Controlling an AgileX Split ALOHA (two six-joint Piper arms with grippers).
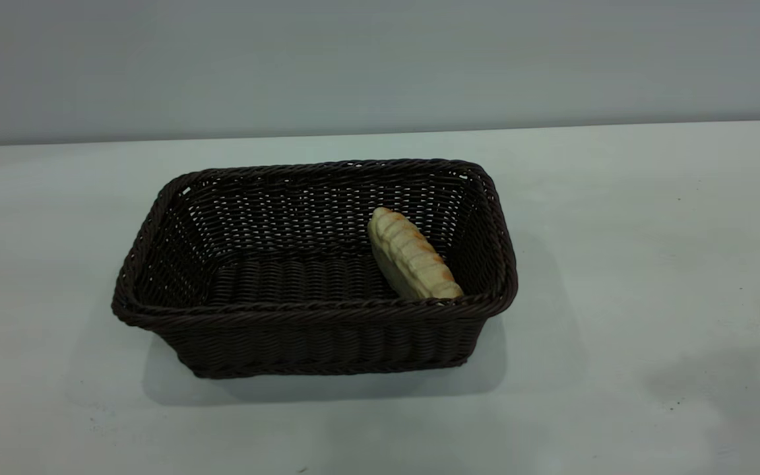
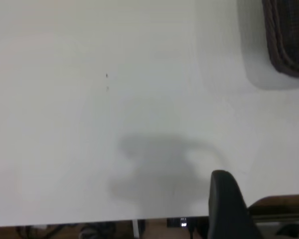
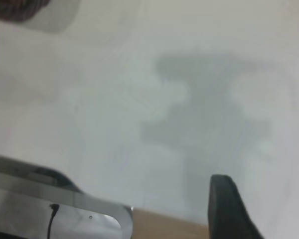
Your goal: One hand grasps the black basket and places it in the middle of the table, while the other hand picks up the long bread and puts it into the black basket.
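Lying tilted inside the black basket (image 1: pixel 301 310), the long bread (image 1: pixel 413 256); both arms' fingers spread apart, holding nothing.

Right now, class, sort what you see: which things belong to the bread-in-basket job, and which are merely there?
Belong to the job:
- black basket, middle of the table
- long bread, lying inside the basket, near its right end
- left claw, over bare table, away from the basket
- right claw, likewise

Merely there:
- grey wall behind the table
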